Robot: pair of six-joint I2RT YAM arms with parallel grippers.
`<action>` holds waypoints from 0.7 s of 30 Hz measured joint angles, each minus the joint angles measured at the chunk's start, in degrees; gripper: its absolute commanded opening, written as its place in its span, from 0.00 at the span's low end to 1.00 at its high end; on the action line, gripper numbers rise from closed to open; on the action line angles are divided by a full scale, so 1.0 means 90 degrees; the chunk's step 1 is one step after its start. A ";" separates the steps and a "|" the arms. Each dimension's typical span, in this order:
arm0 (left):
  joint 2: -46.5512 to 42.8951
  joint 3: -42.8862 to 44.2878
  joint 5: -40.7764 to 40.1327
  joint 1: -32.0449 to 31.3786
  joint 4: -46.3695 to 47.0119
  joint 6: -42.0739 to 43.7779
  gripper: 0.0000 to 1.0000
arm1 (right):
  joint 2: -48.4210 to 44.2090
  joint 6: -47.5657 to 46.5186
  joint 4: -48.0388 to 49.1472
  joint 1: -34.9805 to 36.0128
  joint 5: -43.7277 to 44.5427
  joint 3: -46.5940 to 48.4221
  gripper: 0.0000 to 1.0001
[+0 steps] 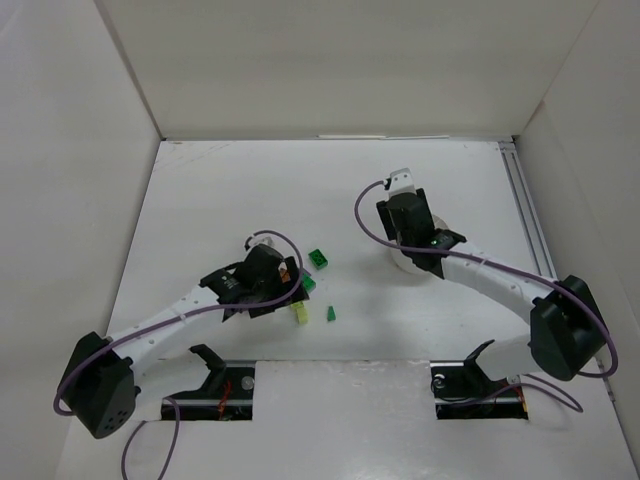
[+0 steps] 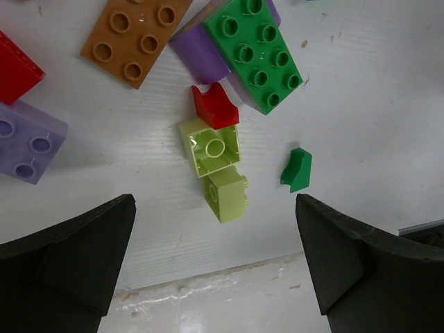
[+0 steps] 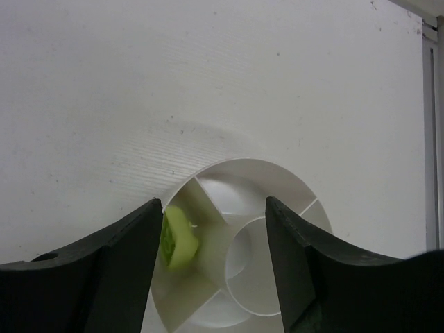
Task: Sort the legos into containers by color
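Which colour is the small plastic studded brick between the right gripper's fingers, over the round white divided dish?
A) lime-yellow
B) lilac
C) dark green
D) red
A: the right wrist view shows a lime-yellow brick against one finger of the right gripper, over a wedge compartment of the white dish.

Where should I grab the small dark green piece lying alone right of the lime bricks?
Pinch the dark green piece across its narrow width, on the two long sides, coming straight down from above. It lies alone on the table, clear of the lime bricks, so both sides are free; the notched end offers less to hold.
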 measured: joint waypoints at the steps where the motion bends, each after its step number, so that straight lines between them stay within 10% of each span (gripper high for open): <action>1: 0.0000 0.0000 -0.0036 -0.0012 -0.0012 -0.0039 0.99 | -0.0010 -0.0002 0.0000 0.0000 -0.0019 -0.0017 0.69; 21: 0.1438 0.0211 -0.0884 -0.1071 -0.0097 -0.0950 0.69 | -0.2079 0.0350 -0.0131 0.0000 -0.0840 -0.0631 0.74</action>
